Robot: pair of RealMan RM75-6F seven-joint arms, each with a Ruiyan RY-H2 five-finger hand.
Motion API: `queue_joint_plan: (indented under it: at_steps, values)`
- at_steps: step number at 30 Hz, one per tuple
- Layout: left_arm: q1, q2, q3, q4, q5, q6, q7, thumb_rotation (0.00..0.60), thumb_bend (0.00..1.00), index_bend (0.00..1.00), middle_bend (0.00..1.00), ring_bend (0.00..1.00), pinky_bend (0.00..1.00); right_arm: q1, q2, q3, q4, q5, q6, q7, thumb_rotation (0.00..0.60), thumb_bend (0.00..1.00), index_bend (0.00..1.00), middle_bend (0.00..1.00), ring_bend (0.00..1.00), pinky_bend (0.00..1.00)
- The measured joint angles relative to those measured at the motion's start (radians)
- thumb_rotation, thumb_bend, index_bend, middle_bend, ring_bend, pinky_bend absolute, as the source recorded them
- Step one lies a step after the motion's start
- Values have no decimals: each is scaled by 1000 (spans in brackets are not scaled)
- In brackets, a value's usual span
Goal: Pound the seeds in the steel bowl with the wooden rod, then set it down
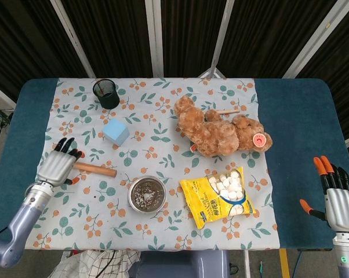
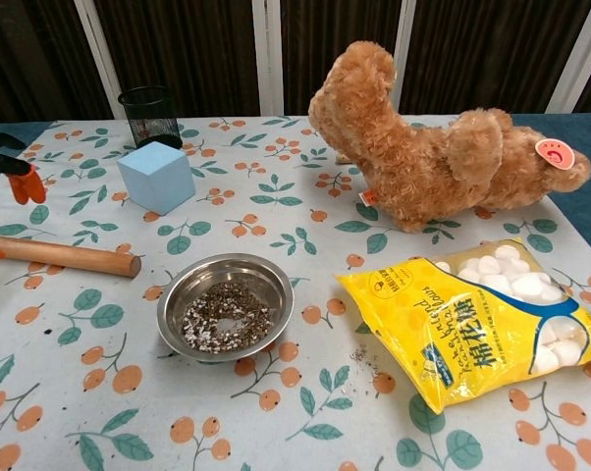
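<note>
The wooden rod (image 1: 97, 169) lies on the floral cloth, left of the steel bowl (image 1: 130, 197). Dark crushed seeds (image 1: 146, 194) fill the bowl's bottom. My left hand (image 1: 57, 167) hovers over the rod's left end and hides it; its fingers are spread and nothing is in its grasp. The chest view shows the rod (image 2: 70, 257), the bowl (image 2: 180, 294) with seeds (image 2: 227, 319), and only orange fingertips (image 2: 23, 183) of the left hand above the rod at the left edge. My right hand (image 1: 335, 200) is open at the table's far right edge, away from everything.
A black mesh cup (image 1: 106, 92) and a blue cube (image 1: 116, 132) stand behind the rod. A brown teddy bear (image 1: 218, 134) lies at centre right. A yellow bag of white sweets (image 1: 218, 197) lies right of the bowl.
</note>
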Motion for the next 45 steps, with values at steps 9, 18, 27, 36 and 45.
queue_joint_plan:
  at_steps: [9, 18, 27, 36, 45]
  values:
    - [-79, -112, 13, 87, -33, -70, 47, 600, 297, 356, 380, 38, 16, -1, 0, 3, -2, 4, 3, 4, 600, 231, 0, 0, 0, 0]
    - [-106, -153, 26, 125, -53, -80, 53, 600, 329, 429, 374, 38, 15, -2, 0, 1, -3, 5, 3, 4, 600, 232, 0, 0, 0, 0]
    - [-120, -177, 28, 132, -68, -73, 37, 600, 336, 446, 389, 43, 15, -6, -5, -2, 3, 4, 7, 6, 600, 231, 0, 0, 0, 0]
    - [-133, -201, 35, 151, -82, -71, 31, 600, 336, 456, 421, 57, 16, -14, -11, -8, 13, -2, 16, 14, 600, 231, 0, 0, 0, 0]
    - [-150, -218, 37, 167, -103, -78, 30, 600, 343, 472, 436, 57, 15, -17, -17, -9, 20, -5, 22, 14, 600, 231, 0, 0, 0, 0]
